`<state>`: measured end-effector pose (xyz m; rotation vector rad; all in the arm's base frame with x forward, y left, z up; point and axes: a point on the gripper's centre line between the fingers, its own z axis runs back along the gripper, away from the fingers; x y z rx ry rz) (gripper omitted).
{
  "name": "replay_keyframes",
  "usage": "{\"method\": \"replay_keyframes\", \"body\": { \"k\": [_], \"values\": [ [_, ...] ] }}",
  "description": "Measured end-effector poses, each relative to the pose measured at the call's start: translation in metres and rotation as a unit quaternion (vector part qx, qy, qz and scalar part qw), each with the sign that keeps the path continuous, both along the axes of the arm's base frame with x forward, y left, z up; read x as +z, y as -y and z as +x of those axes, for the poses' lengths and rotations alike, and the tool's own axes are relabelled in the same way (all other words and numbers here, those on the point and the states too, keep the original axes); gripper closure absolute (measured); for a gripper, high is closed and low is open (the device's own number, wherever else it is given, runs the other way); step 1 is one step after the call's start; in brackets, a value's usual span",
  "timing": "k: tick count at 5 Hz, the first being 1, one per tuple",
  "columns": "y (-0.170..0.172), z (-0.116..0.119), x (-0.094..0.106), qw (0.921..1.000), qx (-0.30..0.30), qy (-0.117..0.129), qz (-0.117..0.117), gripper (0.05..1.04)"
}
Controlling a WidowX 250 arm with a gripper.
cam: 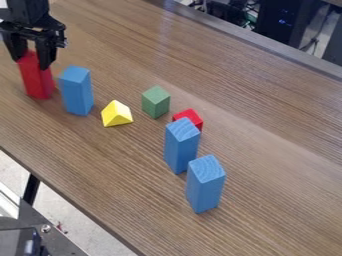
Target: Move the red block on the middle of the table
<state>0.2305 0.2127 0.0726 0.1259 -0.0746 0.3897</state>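
Background: behind the far edge of the table, at the upper right, stand dark equipment (270, 22) with a few small blue lights, and some cables (314, 37); a pale floor (63, 205) shows at the lower left.
Table: one, brown and wood-grained (107, 170), running at a slant through the camera view, with one black leg (31, 189) below its near edge.
Blocks: seven in all, counted by colour as two red, three blue, one green and one yellow.
Gripper: one, black (32, 64), at the upper left, pointing down over the table.
Fingers: two (46, 54), set narrow, one on either side of the upper part of a tall red block (37, 80), holding it.
Tall red block: one, roughly upright at the left of the view, near the first blue block; whether its base touches the table cannot be told.
Blue blocks: three, all tall and upright; the first (77, 92) is just right of the tall red block, the second (180, 150) and third (205, 187) are close together, lower and farther right.
Yellow block: one, a triangular prism (117, 115), between the first blue block and the green cube.
Green cube: one (155, 102), near the small red block.
Small red block: one (190, 117), partly hidden behind the second blue block.
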Motion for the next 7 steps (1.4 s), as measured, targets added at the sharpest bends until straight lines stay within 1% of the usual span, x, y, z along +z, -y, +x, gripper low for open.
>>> {"method": "replay_keyframes", "body": {
  "k": [1, 2, 3, 4, 5, 6, 7],
  "values": [
    [0.002, 0.004, 0.005, 0.9999, 0.007, 0.006, -0.011, 0.528],
    [-0.002, 0.023, 0.028, 0.9991, 0.006, 0.037, -0.019, 0.528],
    [-0.001, 0.044, 0.061, 0.9972, 0.003, 0.067, -0.032, 0.528],
    [0.012, 0.067, 0.082, 0.9947, -0.036, 0.092, -0.030, 0.528],
    [0.032, 0.090, 0.086, 0.9891, -0.095, 0.111, -0.017, 0.528],
    [0.049, 0.114, 0.079, 0.9808, -0.149, 0.125, 0.005, 0.528],
    [0.058, 0.131, 0.063, 0.9750, -0.182, 0.126, 0.017, 0.528]
  ]
}}
